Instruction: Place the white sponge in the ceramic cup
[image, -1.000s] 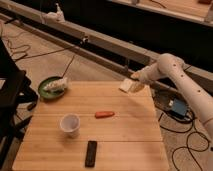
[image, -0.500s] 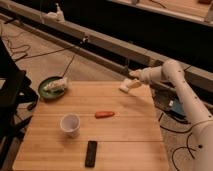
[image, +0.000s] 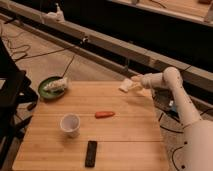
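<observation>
The white sponge (image: 127, 85) lies near the far right edge of the wooden table (image: 125, 140). My gripper (image: 134, 83) is part open near it, and the white arm reaches in from the right. The ceramic cup (image: 70, 125), small, round and white, stands upright on the left part of the table, well to the left of and nearer than the sponge.
An orange carrot (image: 104, 114) lies mid-table between cup and sponge. A black remote (image: 91, 153) lies near the front edge. A dark green plate (image: 52, 90) with a lumpy white object sits at the far left corner. Cables run across the floor behind.
The gripper has come down over the table's far edge, and the sponge has not moved. The cup, carrot, remote and plate have not moved.
</observation>
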